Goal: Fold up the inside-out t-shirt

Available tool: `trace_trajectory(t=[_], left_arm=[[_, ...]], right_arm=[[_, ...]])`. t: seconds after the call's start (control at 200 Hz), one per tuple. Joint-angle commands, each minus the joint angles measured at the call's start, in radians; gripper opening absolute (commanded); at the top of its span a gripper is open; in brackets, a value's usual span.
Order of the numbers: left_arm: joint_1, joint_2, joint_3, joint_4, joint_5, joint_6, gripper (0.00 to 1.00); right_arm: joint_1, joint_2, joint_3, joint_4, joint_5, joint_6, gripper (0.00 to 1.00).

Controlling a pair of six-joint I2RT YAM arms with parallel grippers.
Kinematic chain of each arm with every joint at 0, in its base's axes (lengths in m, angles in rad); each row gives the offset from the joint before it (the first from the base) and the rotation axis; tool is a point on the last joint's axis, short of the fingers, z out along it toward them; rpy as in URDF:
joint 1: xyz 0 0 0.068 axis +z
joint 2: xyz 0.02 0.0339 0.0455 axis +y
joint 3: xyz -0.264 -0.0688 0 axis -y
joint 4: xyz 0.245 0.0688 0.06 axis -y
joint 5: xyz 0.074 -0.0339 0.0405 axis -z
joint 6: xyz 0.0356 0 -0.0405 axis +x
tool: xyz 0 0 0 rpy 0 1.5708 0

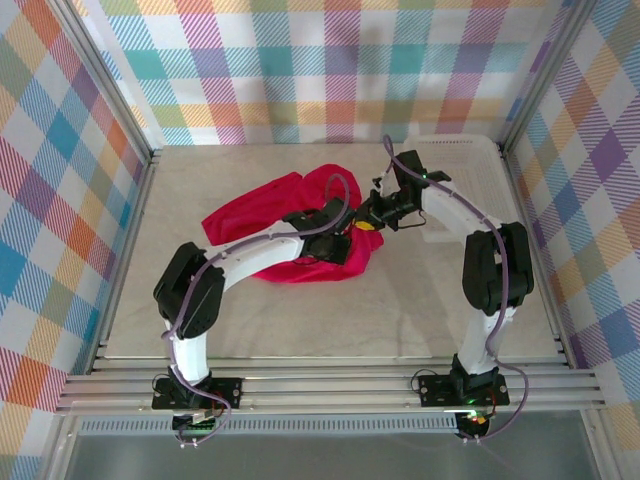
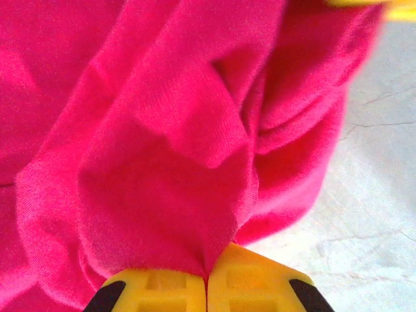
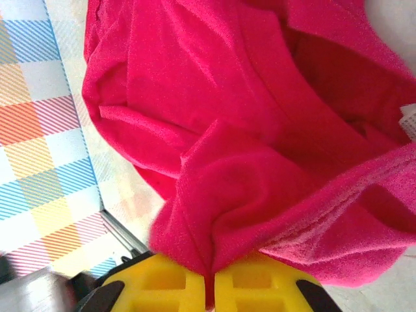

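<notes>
The inside-out t-shirt [image 1: 270,215] lies bunched in a crimson heap at the table's middle. My left gripper [image 1: 345,238] sits at the heap's right end, its yellow fingers [image 2: 156,292] shut on a pinch of the red cloth [image 2: 169,162]. My right gripper [image 1: 368,222] meets the same end from the right. Its yellow fingers [image 3: 175,289] are shut on a fold of the t-shirt [image 3: 247,130]. A bit of white tag [image 3: 408,120] peeks out at the right edge of the right wrist view.
The pale marble-look tabletop [image 1: 330,320] has free room in front of the heap. Plaid walls [image 1: 60,150] close in the left, back and right sides. A metal rail [image 1: 330,385] runs along the near edge.
</notes>
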Motion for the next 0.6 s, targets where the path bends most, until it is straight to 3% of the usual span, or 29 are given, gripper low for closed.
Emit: trace_trajectory(t=[0.0,0.12,0.28,0.37,0.45,0.505,0.595], left_arm=[[0.038,-0.155,0.094,-0.118,0.094,0.011,0.0],[0.129,-0.273,0.079,-0.049,0.347,-0.068,0.0],[0.283,-0.383,-0.122,0.232,0.646,-0.246,0.0],[0.32,-0.385,-0.274,0.391,0.714,-0.309,0.0],[0.322,-0.351,-0.39,0.492,0.709,-0.324,0.0],[0.326,-0.314,-0.463,0.543,0.696,-0.334,0.0],[0.342,-0.273,-0.579,0.665,0.686,-0.381,0.0]], right_arm=[[-0.01,0.075,0.02,-0.005,0.039,-0.024,0.0],[-0.006,0.16,0.041,0.005,0.059,-0.026,0.0],[0.015,0.173,0.037,0.009,0.075,-0.028,0.0],[0.019,0.134,0.024,0.004,0.068,-0.032,0.0],[0.023,0.075,0.005,-0.016,0.075,-0.044,0.0],[0.024,0.031,-0.017,-0.028,0.088,-0.05,0.14],[0.035,-0.049,-0.061,-0.039,0.109,-0.052,0.23]])
